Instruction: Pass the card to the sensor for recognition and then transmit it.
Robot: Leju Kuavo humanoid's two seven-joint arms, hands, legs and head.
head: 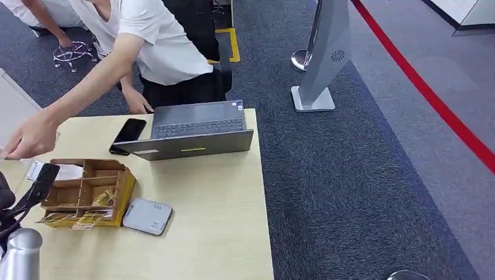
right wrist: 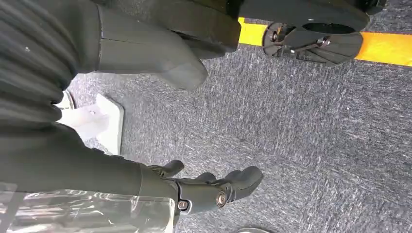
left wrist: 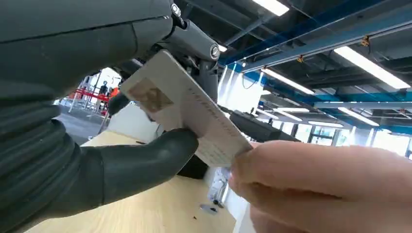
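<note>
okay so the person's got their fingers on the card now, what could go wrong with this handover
1. The left hand pinches the card while the person's hand grips its far edge; if both pull, it may bend or slip.
2. A dropped card could fall off the table edge near the person's reach.

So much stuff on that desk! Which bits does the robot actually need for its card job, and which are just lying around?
Part of the job:
- pale plastic card with a small photo, pinched in the robot's left hand
- person's hand gripping the card's other end
- flat grey rounded-square sensor pad

Just lying about:
- grey open laptop
- black phone
- brown cardboard divider box
- right hand, hanging over the carpet
</note>
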